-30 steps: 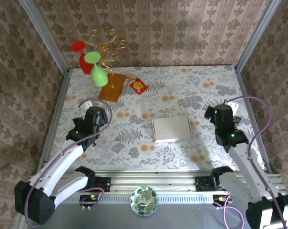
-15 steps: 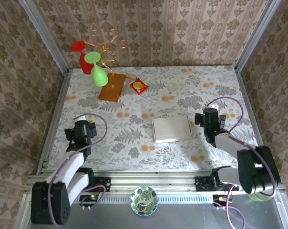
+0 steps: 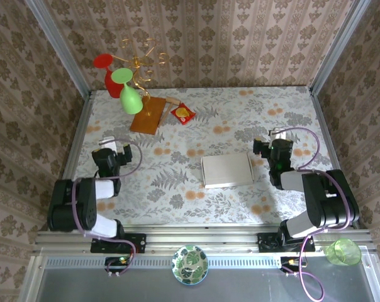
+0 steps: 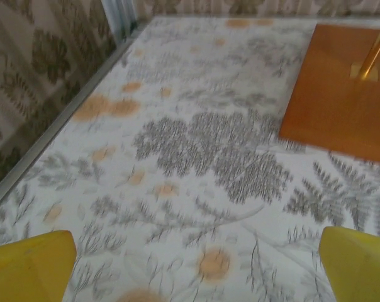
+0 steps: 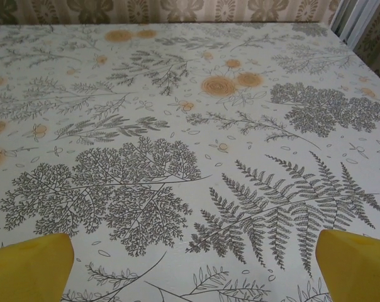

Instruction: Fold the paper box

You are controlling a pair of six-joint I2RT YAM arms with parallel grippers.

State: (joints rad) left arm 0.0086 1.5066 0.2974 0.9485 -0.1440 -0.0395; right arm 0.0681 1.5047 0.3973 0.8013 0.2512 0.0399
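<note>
The paper box (image 3: 226,170) is lying flat and closed on the flowered surface (image 3: 240,113), a little right of the middle, its long side running left to right, with nothing touching it. The left hand (image 3: 108,154) is resting low near the left edge of the surface, well apart from the box, and its arm is sitting folded back toward its base. In the left wrist view this hand (image 4: 190,264) is standing spread wide, its yellow fingers (image 4: 29,264) showing at the two bottom corners with bare patterned cloth between them, grasping nothing. The right hand (image 3: 277,151) is sitting just beside the box's right end without touching it. In the right wrist view that hand (image 5: 190,264) is likewise standing released, its yellow fingers (image 5: 353,264) parted to the frame's corners over fern prints, holding nothing. At the far left of the surface a brown wooden board (image 3: 147,114) is carrying a gold wire stand (image 3: 139,60), with a red goblet (image 3: 108,72) and a green goblet (image 3: 128,88) hanging by it, and a small red packet (image 3: 182,113) is lying just right of the board. A leaf-patterned bowl (image 3: 189,264) is sitting on the near rail between the arm bases, and a green cup (image 3: 342,251) is showing at the near right corner.
</note>
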